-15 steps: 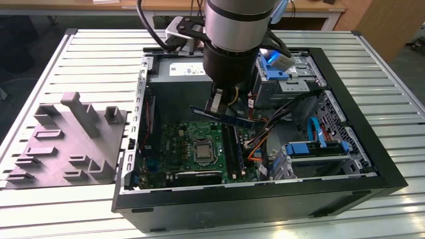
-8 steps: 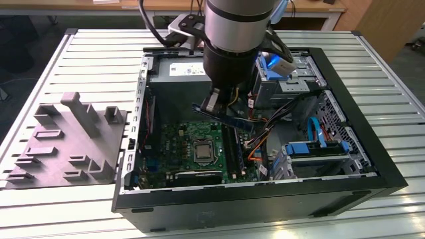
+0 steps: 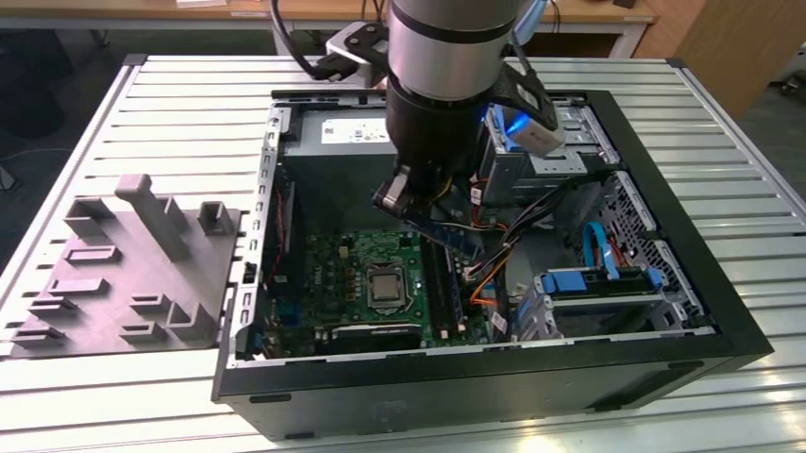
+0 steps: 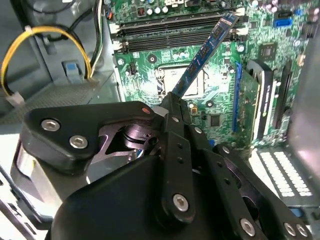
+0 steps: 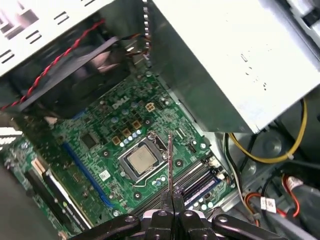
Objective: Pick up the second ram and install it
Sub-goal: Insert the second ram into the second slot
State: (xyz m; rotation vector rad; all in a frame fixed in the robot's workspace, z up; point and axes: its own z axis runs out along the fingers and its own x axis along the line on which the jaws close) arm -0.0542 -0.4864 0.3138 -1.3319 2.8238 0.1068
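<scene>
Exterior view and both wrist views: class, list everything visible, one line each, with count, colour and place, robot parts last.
table: one, silver slats, under everything
computer case: one, black, open, on the table
fixture: one, grey, on the table, exterior view's left of the case
motherboard: one, green, on the case floor
processor: one, silver, mid-motherboard
memory slots: several, black, beside the processor
cable loop: one, yellow, beside the motherboard
second ram: one, blue-green, tilted above the motherboard
gripper: one, black, shut on the second ram
arm: one, silver and black, over the case
</scene>
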